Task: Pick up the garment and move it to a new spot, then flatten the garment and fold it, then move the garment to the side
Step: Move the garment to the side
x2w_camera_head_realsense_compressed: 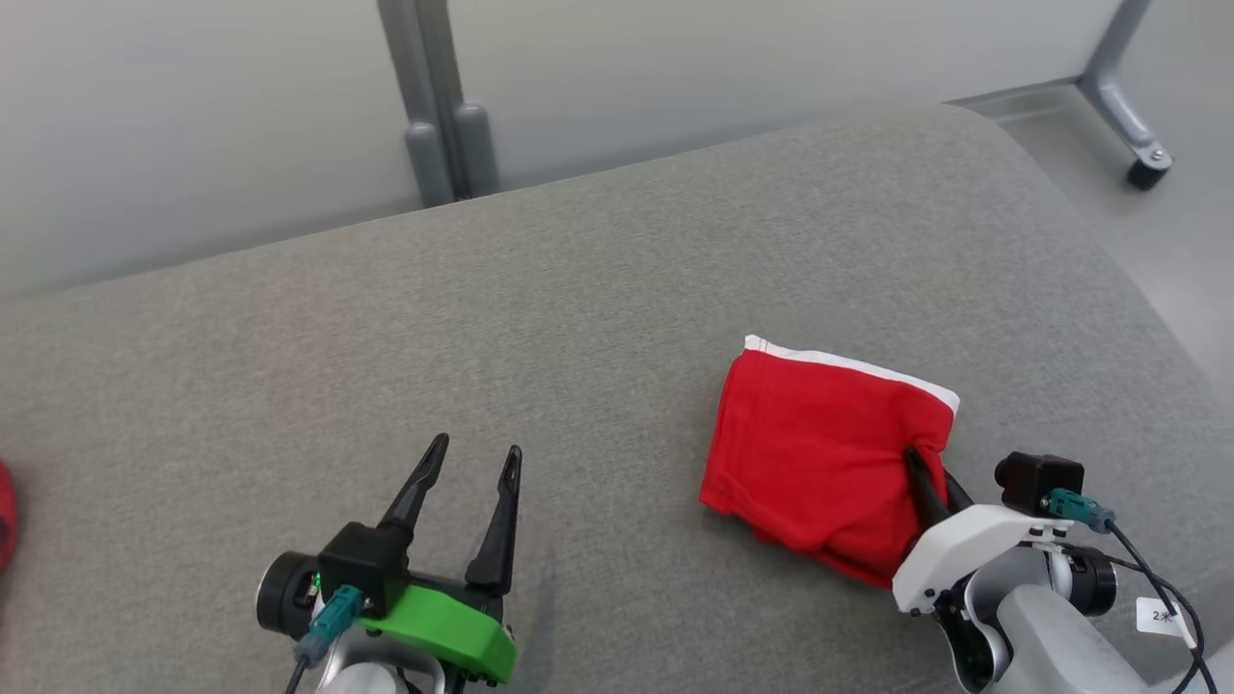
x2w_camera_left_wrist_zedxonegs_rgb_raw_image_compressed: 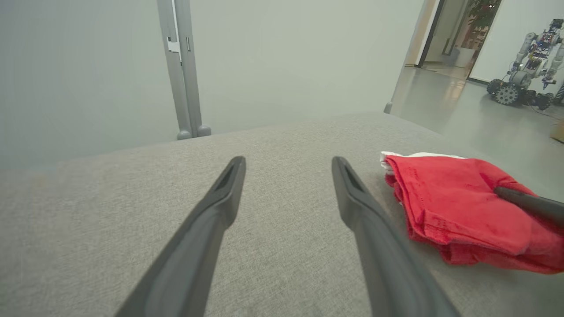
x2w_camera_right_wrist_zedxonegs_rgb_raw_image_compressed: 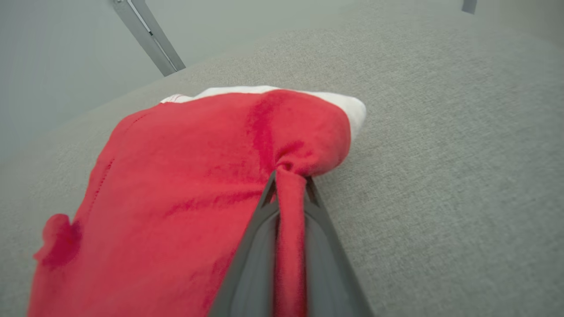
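The red garment [x2w_camera_head_realsense_compressed: 819,453] is laid folded on the grey surface [x2w_camera_head_realsense_compressed: 578,318], over on the right side. A bunched-up bit of its near right edge is clamped between the right fingers [x2w_camera_right_wrist_zedxonegs_rgb_raw_image_compressed: 260,229], which are pressed together on the cloth. The left fingers [x2w_camera_head_realsense_compressed: 419,482] are spread wide, nothing gripped, and are moving, well apart from the garment, off to its left.

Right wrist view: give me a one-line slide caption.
The right tool pinches a fold of the red garment on the gray fabric surface.
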